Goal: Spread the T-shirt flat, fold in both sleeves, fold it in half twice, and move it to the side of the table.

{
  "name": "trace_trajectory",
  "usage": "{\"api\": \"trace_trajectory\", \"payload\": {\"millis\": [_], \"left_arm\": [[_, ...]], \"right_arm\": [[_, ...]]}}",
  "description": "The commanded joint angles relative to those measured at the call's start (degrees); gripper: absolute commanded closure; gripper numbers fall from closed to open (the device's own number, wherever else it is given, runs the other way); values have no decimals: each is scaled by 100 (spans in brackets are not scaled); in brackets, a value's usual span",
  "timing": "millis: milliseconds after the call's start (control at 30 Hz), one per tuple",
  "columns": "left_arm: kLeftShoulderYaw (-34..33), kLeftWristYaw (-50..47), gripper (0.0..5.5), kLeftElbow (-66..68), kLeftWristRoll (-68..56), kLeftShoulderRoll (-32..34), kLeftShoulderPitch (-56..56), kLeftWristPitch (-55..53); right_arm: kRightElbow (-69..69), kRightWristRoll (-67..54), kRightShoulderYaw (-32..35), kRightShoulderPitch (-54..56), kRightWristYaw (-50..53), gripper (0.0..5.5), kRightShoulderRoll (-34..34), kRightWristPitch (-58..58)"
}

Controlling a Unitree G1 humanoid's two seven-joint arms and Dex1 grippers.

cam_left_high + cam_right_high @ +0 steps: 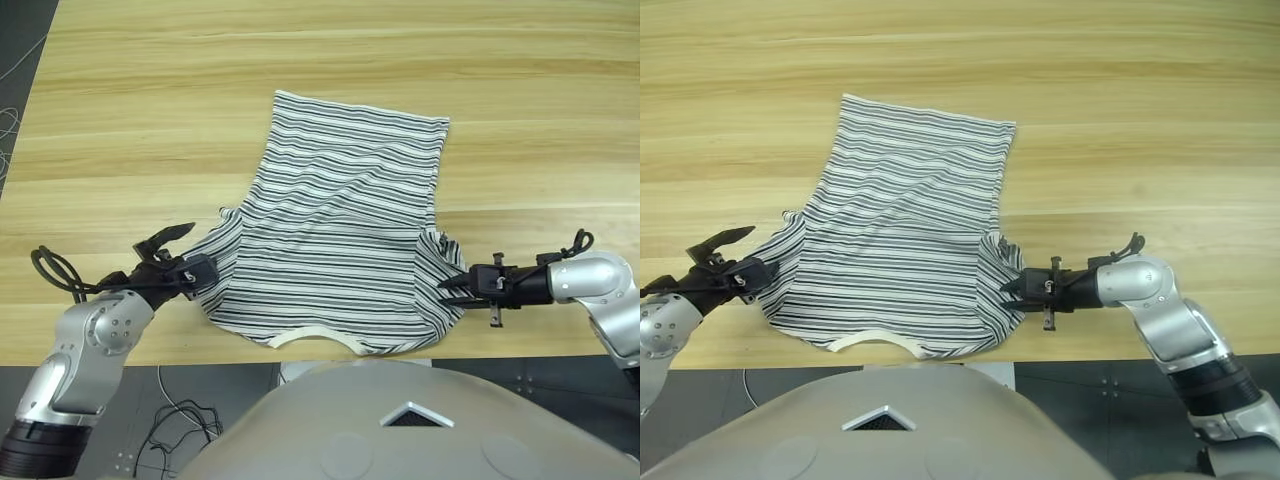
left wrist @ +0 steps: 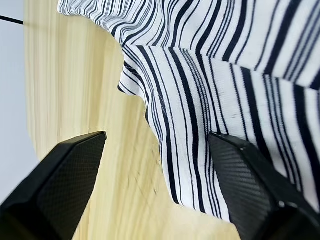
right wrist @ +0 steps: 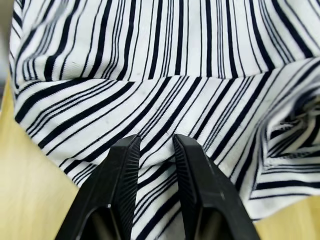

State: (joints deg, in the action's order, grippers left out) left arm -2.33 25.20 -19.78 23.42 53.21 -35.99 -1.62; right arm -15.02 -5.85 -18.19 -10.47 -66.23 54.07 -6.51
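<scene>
- The T-shirt [image 1: 340,220] runs past the picture edges in both wrist views. Its right sleeve [image 1: 442,262] is crumpled, with the cuff lost in folds.
- The right gripper [image 3: 156,141] has its fingertips slightly apart on the cloth.
- The left gripper [image 2: 157,137] has its spread fingers cut off at the base. Whether one touches the cloth cannot be told.
- The table [image 1: 520,90] has its far edge cut off.

Left tool [image 1: 195,252] agape, right tool [image 3: 156,145] slightly open.

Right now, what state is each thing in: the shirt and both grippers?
T-shirt: spread open on the table, collar toward the robot, no fold made.
left gripper: open, at the left sleeve edge.
right gripper: slightly open, on the right sleeve.
</scene>
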Motion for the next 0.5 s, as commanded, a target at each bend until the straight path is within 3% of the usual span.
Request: {"api": "trace_trajectory", "payload": {"millis": [33, 500], "left_arm": [[101, 206, 170, -57, 137, -177, -300, -211], [-858, 643, 170, -1852, -1018, -1017, -453, -790]], "right_arm": [[335, 216, 82, 48, -141, 429, 301, -29], [-362, -120, 551, 516, -91, 429, 126, -111]]}}
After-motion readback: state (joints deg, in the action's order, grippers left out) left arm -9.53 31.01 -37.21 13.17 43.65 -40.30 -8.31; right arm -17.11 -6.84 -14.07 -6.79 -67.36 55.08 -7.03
